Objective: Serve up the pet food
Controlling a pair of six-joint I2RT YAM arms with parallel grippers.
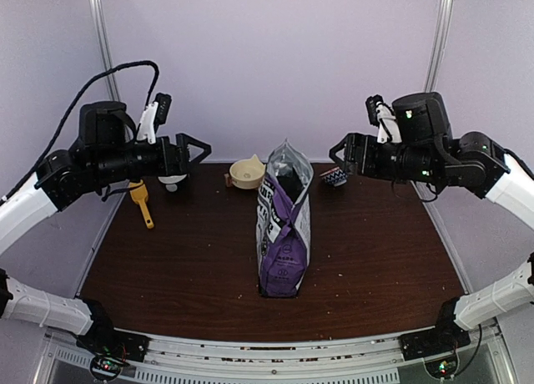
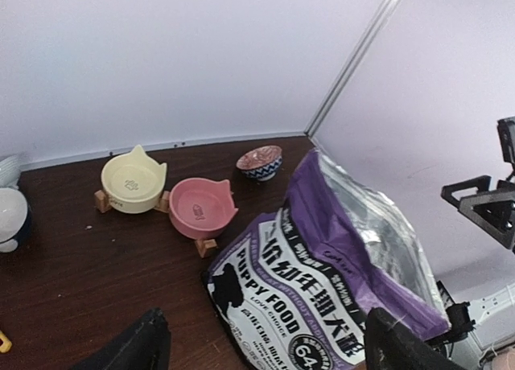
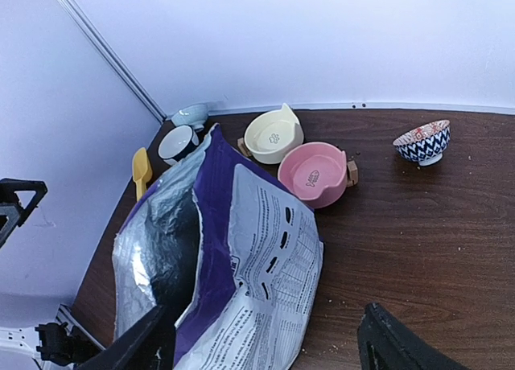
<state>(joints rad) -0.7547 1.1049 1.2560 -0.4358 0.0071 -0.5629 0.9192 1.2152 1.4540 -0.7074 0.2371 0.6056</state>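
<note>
Behind the purple foil pet-food bag [image 1: 284,234] stand a cream cat-eared bowl [image 1: 247,172] and a pink cat-eared bowl [image 2: 201,207]. Left gripper [image 1: 198,150] and right gripper [image 1: 336,157] hover spread, empty.

Glossy plastic bag [image 1: 284,242], wood-grain tbl [image 1: 375,250]

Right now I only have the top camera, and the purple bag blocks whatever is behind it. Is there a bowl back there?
Observer: Yes. The right wrist view shows a pink bowl behind the bag, next to the cream bowl.
Operator: Anything in either one?
Observer: No, both are empty. Each shows only a small printed mark on its floor.
Operator: Is the bag open?
Observer: Its top gapes with the silver lining showing, but the inside is too dark to tell what is in it.
</note>
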